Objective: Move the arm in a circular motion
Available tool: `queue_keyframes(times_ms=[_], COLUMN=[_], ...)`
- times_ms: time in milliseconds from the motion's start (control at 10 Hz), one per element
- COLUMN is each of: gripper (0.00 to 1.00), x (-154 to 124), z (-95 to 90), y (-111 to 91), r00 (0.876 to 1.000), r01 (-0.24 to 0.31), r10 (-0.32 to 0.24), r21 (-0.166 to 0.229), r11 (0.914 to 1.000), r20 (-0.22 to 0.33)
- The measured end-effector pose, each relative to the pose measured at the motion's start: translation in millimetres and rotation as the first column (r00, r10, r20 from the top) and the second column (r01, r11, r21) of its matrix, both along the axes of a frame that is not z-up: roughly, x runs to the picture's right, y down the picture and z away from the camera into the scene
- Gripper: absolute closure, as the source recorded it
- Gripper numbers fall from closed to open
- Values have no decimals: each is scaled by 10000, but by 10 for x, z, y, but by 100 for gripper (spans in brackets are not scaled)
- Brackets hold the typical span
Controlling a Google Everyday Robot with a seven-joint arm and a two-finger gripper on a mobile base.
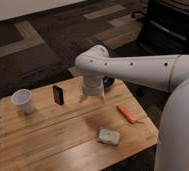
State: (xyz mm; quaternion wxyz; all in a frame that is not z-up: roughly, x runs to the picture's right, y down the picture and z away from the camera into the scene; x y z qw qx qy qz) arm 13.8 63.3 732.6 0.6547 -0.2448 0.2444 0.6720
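The arm (138,67) is large, glossy and white with small dark dots. It reaches from the right edge to the middle of the view, with a thin yellowish ring (174,72) near its thick base. Its wrist bends down over the back of the wooden table (48,140). The gripper (93,96) hangs below the white wrist cylinder, well above the table top and to the right of a small dark upright object (58,95). It holds nothing that I can see.
A white cup (23,100) stands at the table's left. An orange carrot (126,114) and a pale sponge (108,136) lie at the right front. A blue bowl (108,83) is partly hidden behind the wrist. A dark office chair (173,25) stands at the back right.
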Motion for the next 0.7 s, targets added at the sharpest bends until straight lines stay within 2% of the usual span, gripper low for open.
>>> queue_keyframes(times_ms=[300,400,500,700], gripper=[35,35,35,35], x=[339,369,353,379], z=[339,451,503,503], y=[-322,-468,-546,-545], r00=[9994,9986,9981,9981], r01=[332,527,611,608], r10=[-332,-527,-613,-609], r21=[69,286,416,421], r11=[9994,9982,9973,9973], r20=[-9,10,44,9])
